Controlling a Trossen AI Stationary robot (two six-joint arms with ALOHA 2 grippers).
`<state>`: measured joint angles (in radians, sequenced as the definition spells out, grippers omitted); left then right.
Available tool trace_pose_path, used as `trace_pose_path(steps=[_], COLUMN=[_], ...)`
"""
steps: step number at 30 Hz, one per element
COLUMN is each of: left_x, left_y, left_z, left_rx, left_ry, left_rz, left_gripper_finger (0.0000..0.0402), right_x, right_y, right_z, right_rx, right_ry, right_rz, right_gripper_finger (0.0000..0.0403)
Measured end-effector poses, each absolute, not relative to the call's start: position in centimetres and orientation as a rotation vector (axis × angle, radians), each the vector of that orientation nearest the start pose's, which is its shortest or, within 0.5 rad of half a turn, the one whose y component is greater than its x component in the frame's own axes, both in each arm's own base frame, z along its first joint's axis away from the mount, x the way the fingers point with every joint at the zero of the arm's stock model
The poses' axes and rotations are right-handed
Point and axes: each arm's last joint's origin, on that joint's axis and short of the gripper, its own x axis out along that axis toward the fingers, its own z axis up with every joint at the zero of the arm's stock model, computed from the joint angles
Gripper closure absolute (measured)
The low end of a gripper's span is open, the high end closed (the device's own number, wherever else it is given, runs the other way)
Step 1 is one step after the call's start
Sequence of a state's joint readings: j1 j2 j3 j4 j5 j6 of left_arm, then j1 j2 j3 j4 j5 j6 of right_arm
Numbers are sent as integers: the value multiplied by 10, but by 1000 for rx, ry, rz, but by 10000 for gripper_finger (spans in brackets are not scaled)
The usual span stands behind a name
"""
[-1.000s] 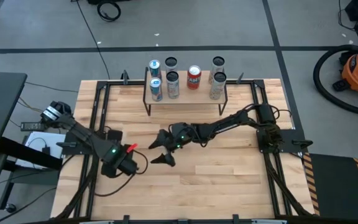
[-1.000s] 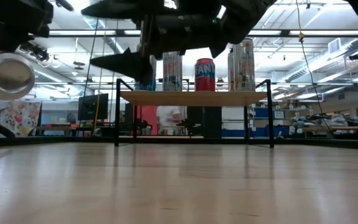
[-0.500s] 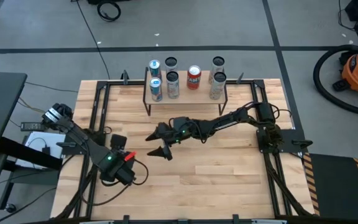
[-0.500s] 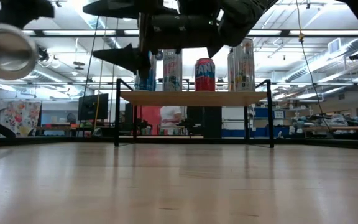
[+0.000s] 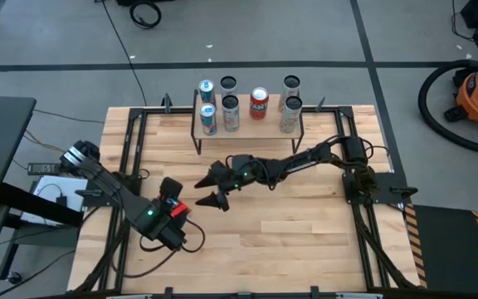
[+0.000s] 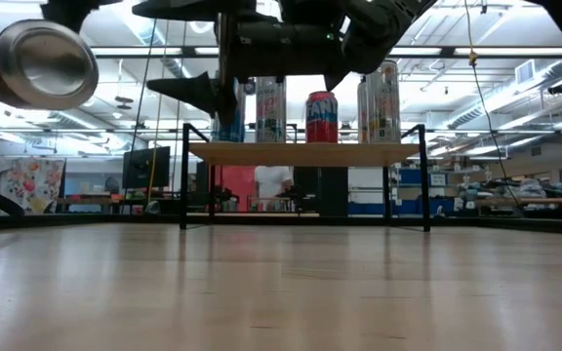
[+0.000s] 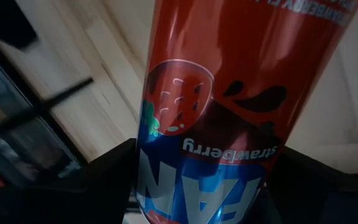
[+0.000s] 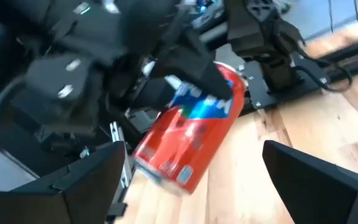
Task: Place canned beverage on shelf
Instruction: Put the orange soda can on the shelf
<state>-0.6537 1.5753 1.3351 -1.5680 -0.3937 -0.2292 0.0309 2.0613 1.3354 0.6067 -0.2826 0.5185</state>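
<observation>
Red strawberry can (image 8: 188,140) tilted above tabletop, light-wood shelf (image 5: 247,127) apparently holding seven upright cans

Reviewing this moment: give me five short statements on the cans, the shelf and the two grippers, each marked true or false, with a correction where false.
1. The left gripper holds a red strawberry can. True.
2. The held can stands upright on the tabletop. False: it is held tilted, above the wood.
3. Seven cans stand on the shelf. True: among them a red can.
4. The right gripper is shut on a can. False: its fingers are spread open and hold nothing.
5. The right gripper hovers between the shelf and the left gripper. True, by the high view.
</observation>
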Motion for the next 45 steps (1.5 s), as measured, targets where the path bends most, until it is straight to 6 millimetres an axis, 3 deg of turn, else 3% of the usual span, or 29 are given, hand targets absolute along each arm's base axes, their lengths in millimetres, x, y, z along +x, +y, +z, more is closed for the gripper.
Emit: trace_pose_path(steps=[13,37,45], left_x=[221,230,234], left_y=[-137,-130,-126], left_z=[267,274,275], left_rx=[972,1560,1632], left_ry=[1549,1379,1378], left_rz=[-3,64,72], left_gripper_finger=[95,95,95], right_x=[462,462,463], right_y=[20,20,19], right_z=[206,203,207], right_rx=[694,697,684], right_ry=[231,232,177], right_rz=[243,168,157], right_gripper_finger=[12,12,18])
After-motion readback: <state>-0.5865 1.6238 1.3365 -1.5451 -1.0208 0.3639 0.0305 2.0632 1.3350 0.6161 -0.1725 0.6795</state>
